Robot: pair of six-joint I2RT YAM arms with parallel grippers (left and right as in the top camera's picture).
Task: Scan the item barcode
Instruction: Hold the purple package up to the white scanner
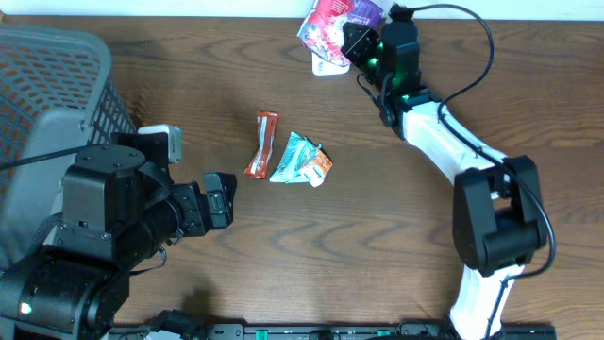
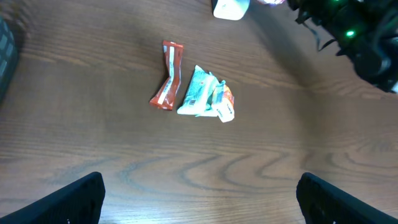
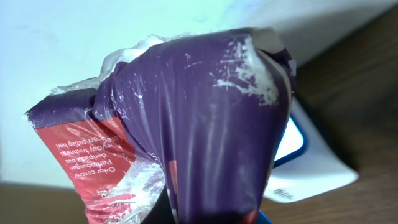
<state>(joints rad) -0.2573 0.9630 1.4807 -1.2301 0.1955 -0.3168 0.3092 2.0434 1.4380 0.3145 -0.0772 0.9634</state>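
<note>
My right gripper (image 1: 363, 42) is shut on a purple and red plastic packet (image 1: 335, 19) at the table's far edge, holding it above a small white scanner (image 1: 328, 66). In the right wrist view the crinkled packet (image 3: 199, 124) fills the frame and hides my fingers. The scanner (image 3: 311, 162) shows behind it at the right, white with a blue rim. No barcode shows on the packet's visible faces. My left gripper (image 1: 222, 198) hovers open and empty over the table's left side, its two dark fingers (image 2: 68, 199) wide apart.
Three small items lie mid-table: a red-orange bar (image 1: 262, 144), a teal packet (image 1: 294, 158) and an orange-and-white packet (image 1: 319, 168). They also lie ahead of the left gripper (image 2: 199, 205). A grey mesh basket (image 1: 47, 85) stands at the far left.
</note>
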